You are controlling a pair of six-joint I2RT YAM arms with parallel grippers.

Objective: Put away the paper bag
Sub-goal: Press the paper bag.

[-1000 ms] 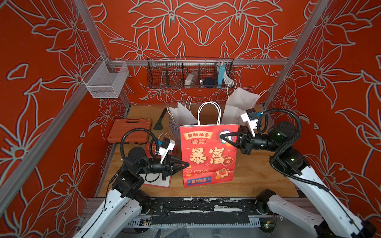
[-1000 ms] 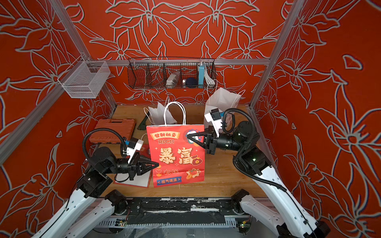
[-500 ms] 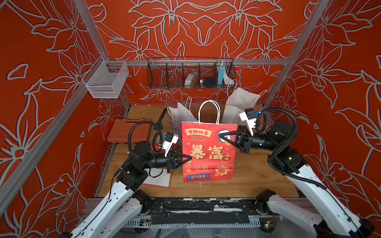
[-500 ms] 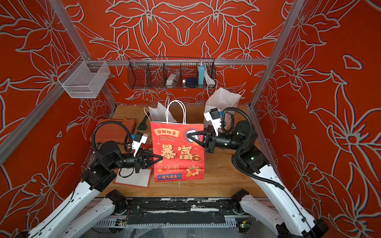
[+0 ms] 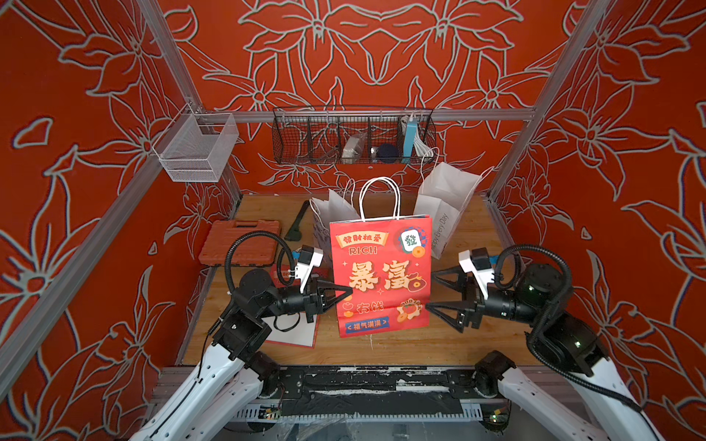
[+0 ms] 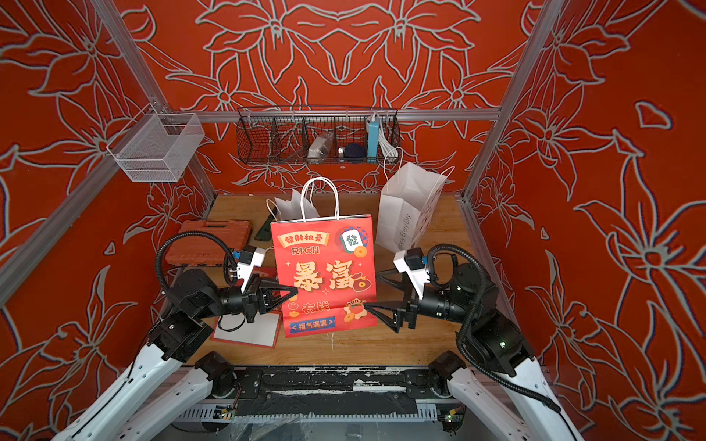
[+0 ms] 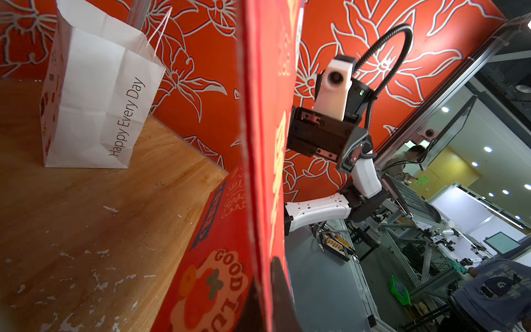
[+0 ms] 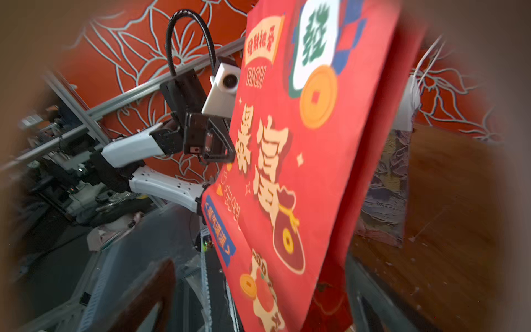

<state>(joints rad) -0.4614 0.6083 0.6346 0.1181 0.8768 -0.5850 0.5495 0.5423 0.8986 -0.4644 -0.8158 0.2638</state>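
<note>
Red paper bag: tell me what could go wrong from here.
Only the left gripper pinches the red paper bag, at one edge; the right gripper stands open beside it, so the bag may twist, sag or slip. A white bag stands close behind; pushing back could topple it.

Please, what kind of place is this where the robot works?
Probably a robot test booth inside a laboratory or workshop: red flower-patterned wall panels on a silver metal frame enclose a wooden table, and the left wrist view shows metal racks and a screen beyond.
</note>
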